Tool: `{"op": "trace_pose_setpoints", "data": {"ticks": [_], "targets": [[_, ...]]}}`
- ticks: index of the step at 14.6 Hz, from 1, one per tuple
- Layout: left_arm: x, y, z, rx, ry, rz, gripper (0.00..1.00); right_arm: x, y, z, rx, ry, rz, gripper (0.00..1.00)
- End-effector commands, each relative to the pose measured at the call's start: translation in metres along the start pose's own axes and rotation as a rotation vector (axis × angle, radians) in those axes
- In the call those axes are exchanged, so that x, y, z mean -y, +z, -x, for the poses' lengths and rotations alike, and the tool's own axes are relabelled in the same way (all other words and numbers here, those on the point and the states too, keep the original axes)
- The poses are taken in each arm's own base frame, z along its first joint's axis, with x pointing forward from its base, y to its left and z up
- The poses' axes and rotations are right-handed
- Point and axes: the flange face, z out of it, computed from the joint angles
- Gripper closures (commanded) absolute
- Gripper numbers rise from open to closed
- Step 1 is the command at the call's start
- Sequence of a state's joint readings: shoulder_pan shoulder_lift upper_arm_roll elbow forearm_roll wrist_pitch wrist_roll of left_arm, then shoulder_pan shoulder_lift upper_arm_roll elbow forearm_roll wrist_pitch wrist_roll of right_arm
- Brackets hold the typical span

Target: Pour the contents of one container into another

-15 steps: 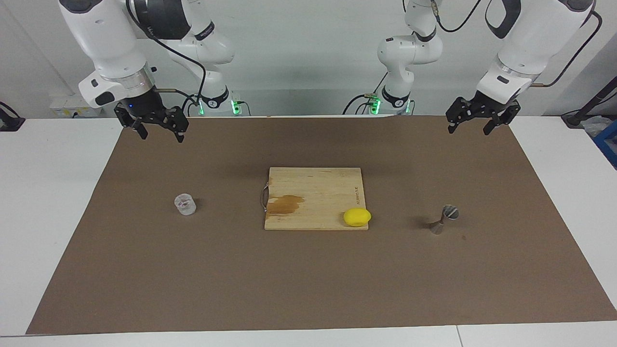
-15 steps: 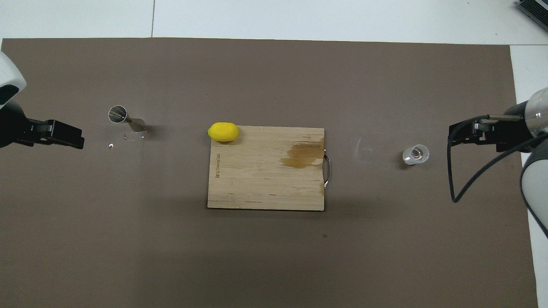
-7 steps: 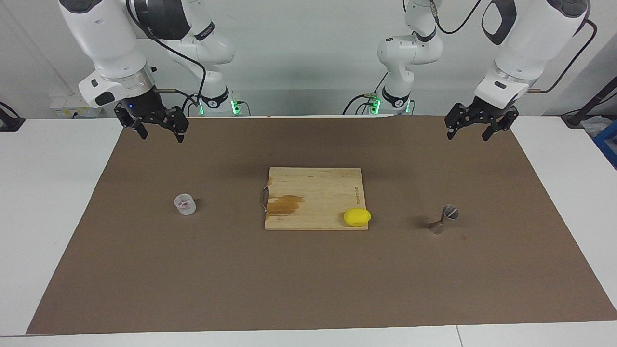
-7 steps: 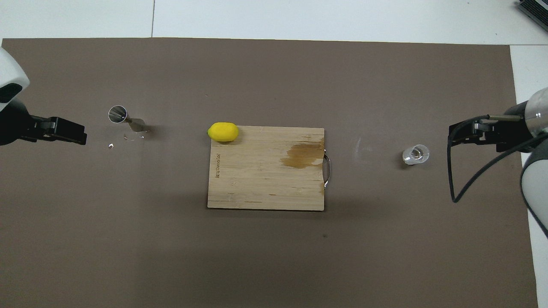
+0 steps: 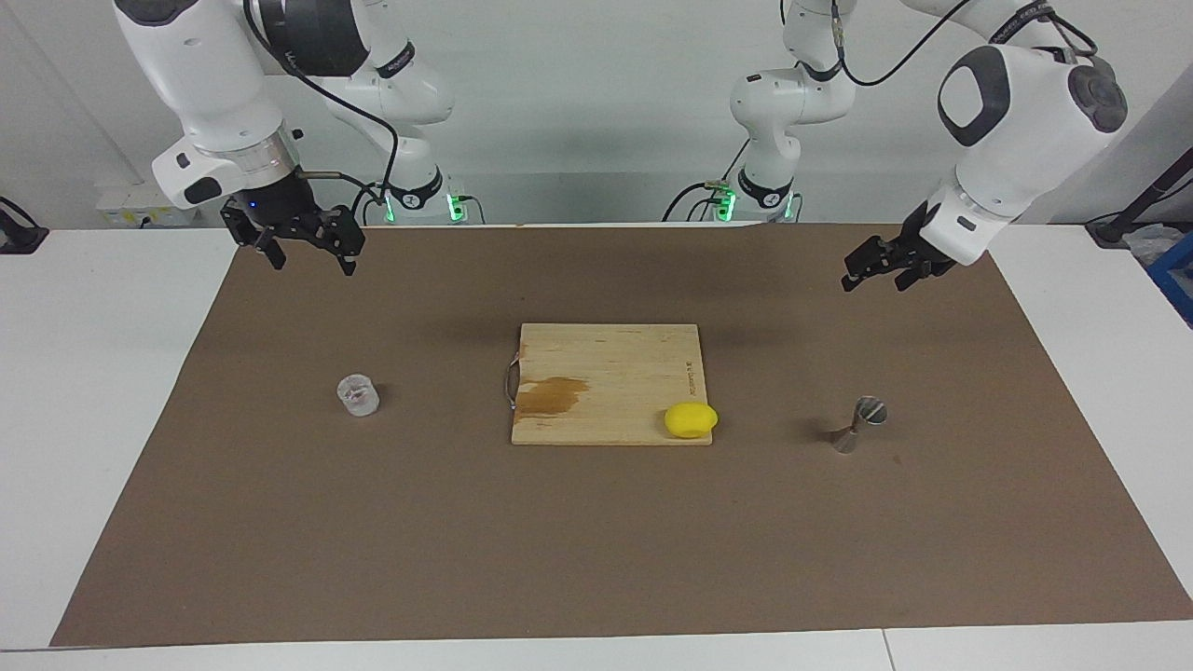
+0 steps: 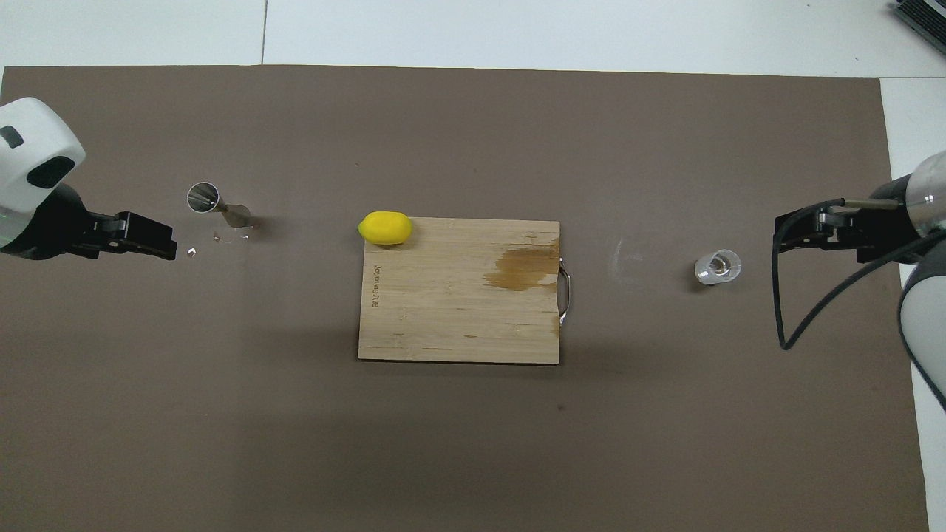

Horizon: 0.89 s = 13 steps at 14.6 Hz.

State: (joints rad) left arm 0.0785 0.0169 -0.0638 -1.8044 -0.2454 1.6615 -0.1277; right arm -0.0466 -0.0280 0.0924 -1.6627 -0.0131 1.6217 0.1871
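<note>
Plainly, the clear cup (image 5: 358, 395) (image 6: 717, 267), short and cylindrical, stands upright toward the right arm's end of the brown mat (image 5: 596, 522). The steel jigger (image 5: 858, 424) (image 6: 217, 207), hourglass-shaped, stands toward the left arm's end, its open cone up. Between them lies a cutting board (image 5: 596, 368) bearing a lemon (image 5: 691, 420). Both the right gripper (image 5: 300, 244) and the left gripper (image 5: 873, 270) hang empty, fingers spread, over opposite ends of the mat.
</note>
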Motion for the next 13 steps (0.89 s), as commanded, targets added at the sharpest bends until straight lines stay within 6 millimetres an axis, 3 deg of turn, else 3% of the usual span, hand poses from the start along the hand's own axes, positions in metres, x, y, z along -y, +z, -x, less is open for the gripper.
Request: {"op": "trace_pose_setpoints", "data": {"ticks": [1,4,9,13], "targets": [[0.028,0.019,-0.011,-0.011,-0.288,0.142,0.00,-0.002,0.001,0.002,0.000,0.015,-0.020,0.00],[0.054,0.050,-0.019,0.005,-0.644,0.352,0.00,-0.002,0.001,0.002,0.000,0.013,-0.020,0.00],[0.084,0.083,-0.030,0.117,-1.226,0.672,0.00,-0.002,0.001,0.002,0.000,0.015,-0.020,0.00],[0.107,0.125,-0.050,0.258,-1.462,0.805,0.00,-0.002,0.001,0.002,0.000,0.015,-0.020,0.00]]}}
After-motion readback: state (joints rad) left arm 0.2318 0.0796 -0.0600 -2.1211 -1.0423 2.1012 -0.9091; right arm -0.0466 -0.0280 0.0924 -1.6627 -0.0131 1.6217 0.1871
